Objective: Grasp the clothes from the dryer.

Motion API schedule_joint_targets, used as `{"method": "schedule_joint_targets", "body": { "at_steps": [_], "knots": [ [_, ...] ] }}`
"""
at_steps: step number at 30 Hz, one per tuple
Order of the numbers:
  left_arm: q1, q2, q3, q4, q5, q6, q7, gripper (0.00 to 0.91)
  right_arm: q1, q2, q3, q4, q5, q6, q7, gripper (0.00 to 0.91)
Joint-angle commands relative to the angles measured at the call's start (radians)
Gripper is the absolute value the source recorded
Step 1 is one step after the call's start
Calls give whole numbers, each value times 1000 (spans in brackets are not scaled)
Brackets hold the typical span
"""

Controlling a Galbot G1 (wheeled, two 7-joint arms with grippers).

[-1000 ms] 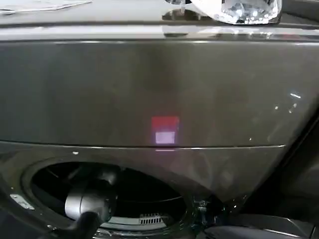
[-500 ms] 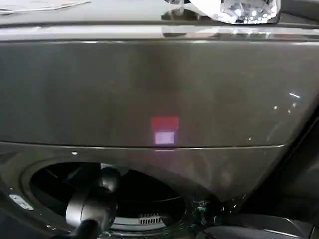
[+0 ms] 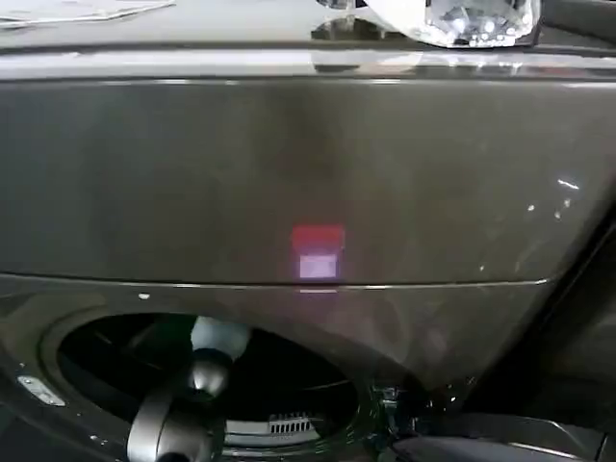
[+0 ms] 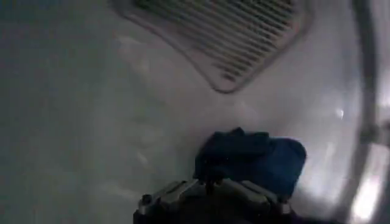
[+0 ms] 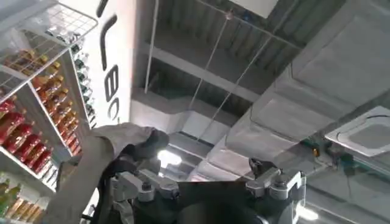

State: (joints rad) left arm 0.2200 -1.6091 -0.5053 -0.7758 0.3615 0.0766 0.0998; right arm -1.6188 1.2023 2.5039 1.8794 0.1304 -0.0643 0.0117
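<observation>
We've got the left gripper (image 4: 210,198) inside the dryer (image 3: 308,173) drum, jaws nearly closed, nothing held, right above the blue clothes (image 4: 253,159). Right gripper (image 5: 207,189) aims at the ceiling, jaws spread, gripping nothing. Risk: a shallow pinch and the fabric slips out at the porthole.

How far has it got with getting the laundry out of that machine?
Done: the dryer is open and the left arm reaches into its drum. In hand: the left hand is right at a dark blue garment on the drum floor. Left: gripping it and pulling it out. The right hand points at the ceiling, idle.
</observation>
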Motion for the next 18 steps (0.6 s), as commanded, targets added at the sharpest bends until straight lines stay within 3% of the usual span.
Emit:
{"method": "schedule_joint_targets", "body": {
  "at_steps": [1,18],
  "knots": [
    [31,-49,-11,-54,-232,-4,-220,0,3,-2,-4,1,-3,3,-4,907],
    [43,-49,-15,-53,-245,-13,-236,0,3,1,-12,-6,-5,27,-7,907]
  ]
}}
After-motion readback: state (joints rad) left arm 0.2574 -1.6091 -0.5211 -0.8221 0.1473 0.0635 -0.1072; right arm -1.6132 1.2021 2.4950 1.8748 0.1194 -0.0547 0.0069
